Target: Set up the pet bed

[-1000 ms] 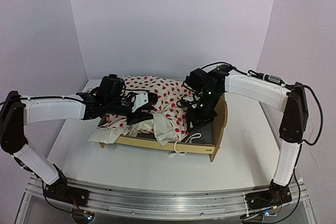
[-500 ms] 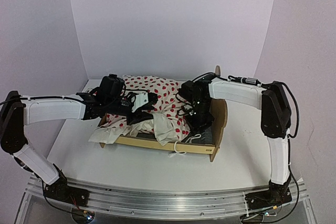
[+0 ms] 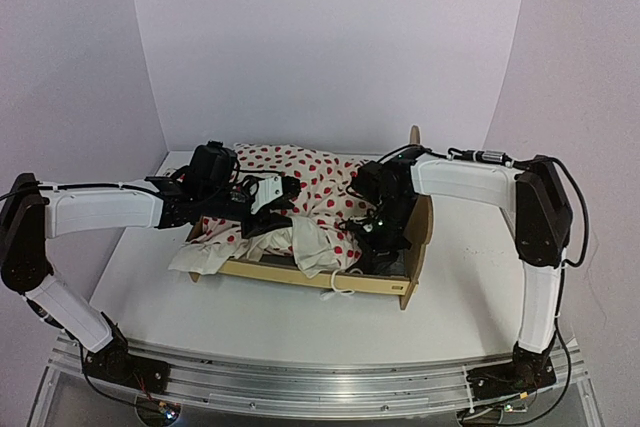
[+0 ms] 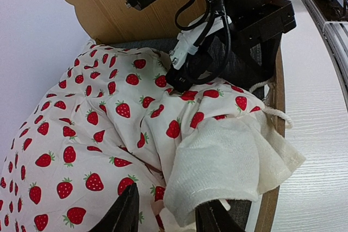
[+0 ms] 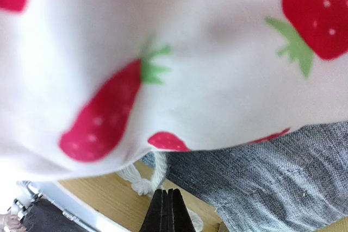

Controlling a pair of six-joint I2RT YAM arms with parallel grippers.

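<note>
On the white table (image 3: pixel 200 317), one pet bed (image 3: pixel 300 275) is shown, its long axis running left to right and its headboard (image 3: pixel 425 225) at the right end. One strawberry blanket (image 3: pixel 300 172) is heaped on the bed. Above the bed, the left gripper (image 4: pixel 171 205) is part open at a blanket fold, and the right gripper (image 5: pixel 167 210) is pressed fully closed.

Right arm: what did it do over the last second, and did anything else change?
The right end effector dipped lower into the pet bed, at the edge of the strawberry blanket, and its fingers closed; what they pinch, if anything, is unclear. The left end effector, with the blanket between its fingers, and the bed stayed put.
</note>
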